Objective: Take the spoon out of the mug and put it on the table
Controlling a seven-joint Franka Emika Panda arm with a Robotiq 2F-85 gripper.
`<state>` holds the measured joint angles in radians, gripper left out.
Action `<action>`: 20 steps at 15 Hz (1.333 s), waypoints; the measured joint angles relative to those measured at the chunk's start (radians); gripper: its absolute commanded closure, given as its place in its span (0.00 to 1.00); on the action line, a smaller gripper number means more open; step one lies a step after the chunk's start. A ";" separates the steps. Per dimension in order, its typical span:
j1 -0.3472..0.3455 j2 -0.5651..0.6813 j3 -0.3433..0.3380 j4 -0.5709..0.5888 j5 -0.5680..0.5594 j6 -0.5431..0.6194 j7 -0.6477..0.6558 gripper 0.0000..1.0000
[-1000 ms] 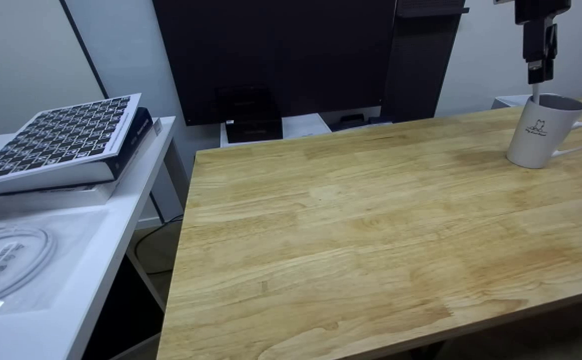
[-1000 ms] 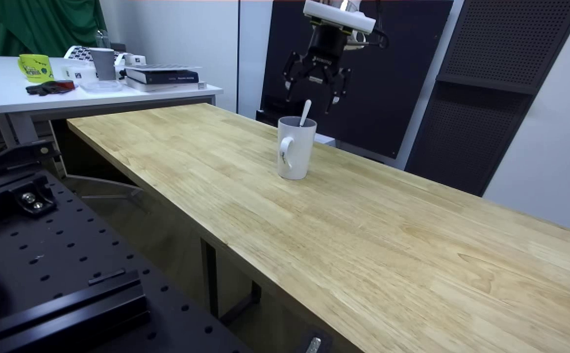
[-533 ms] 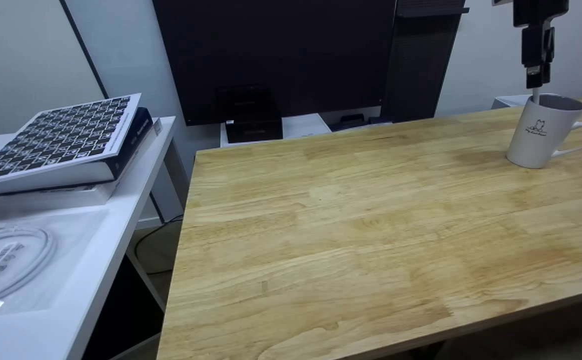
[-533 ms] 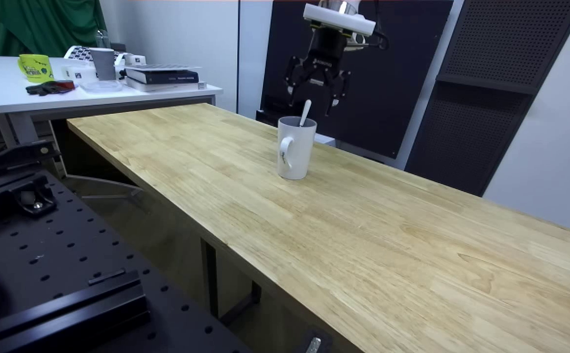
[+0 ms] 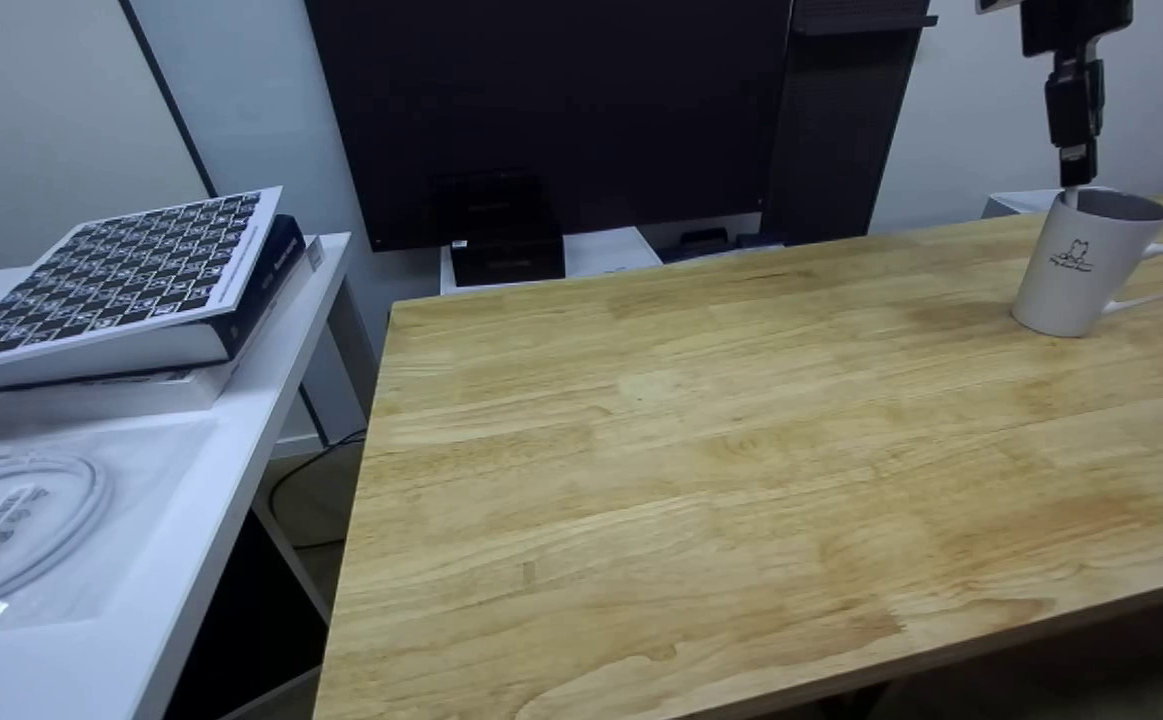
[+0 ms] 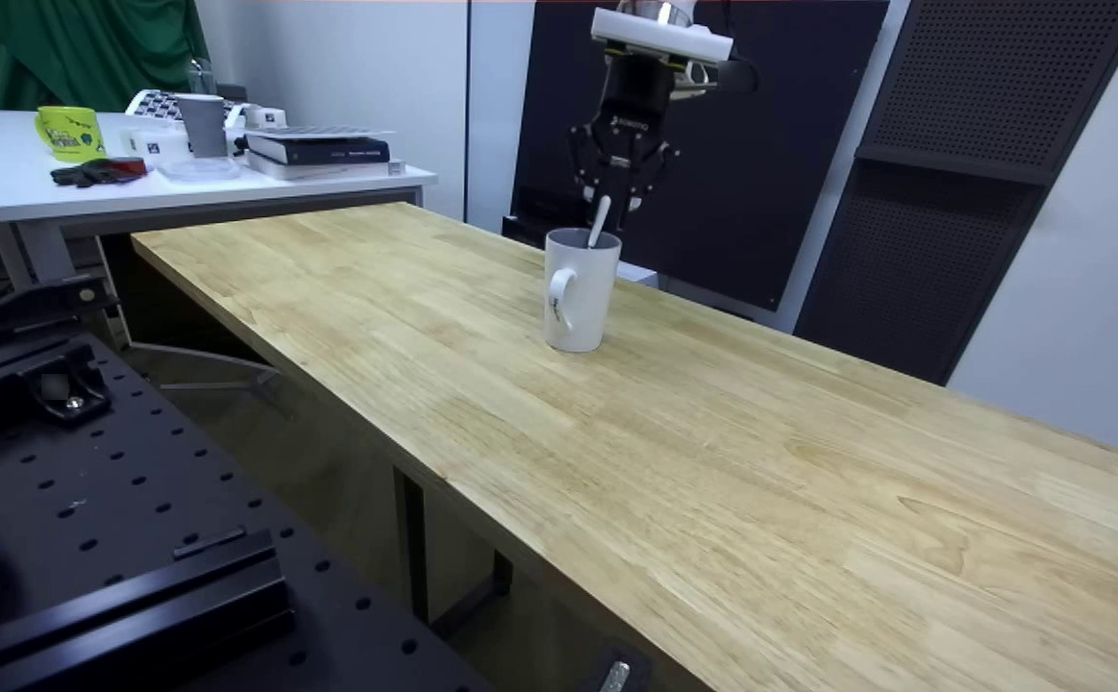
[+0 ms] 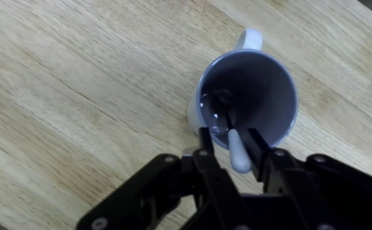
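- Grey-white ceramic mug (image 5: 1081, 285), upright on the light-brown wooden plank table (image 5: 691, 450), carries a dark animal drawing (image 5: 1076, 254) over lettering too small to read.
- In the mug leans a long, white-handled spoon (image 7: 238, 151), its handle rising past the rim.
- Just above the mug's rim hangs a black two-fingered gripper (image 7: 229, 130), and I can read ROBOTIQ on it; its fingers stand parted, the handle between them in the wrist view.
- Well apart from the mug, a white side table (image 6: 15, 178) bears a lime-yellow printed mug (image 6: 71, 135), a tapered grey cup (image 6: 203, 125), stacked books (image 6: 323, 152) and a bagged white cable (image 5: 31, 540).
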<state>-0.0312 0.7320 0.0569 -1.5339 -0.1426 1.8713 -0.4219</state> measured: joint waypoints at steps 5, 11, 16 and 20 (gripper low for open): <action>0.023 0.000 -0.002 0.006 -0.038 -0.038 0.013 0.96; 0.046 -0.001 -0.002 0.081 -0.056 -0.126 0.020 0.96; 0.061 -0.002 -0.002 0.215 -0.062 -0.250 0.025 0.96; 0.064 -0.003 -0.001 0.345 -0.059 -0.356 0.024 0.96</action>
<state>0.0330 0.7290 0.0556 -1.1887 -0.2013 1.5150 -0.3983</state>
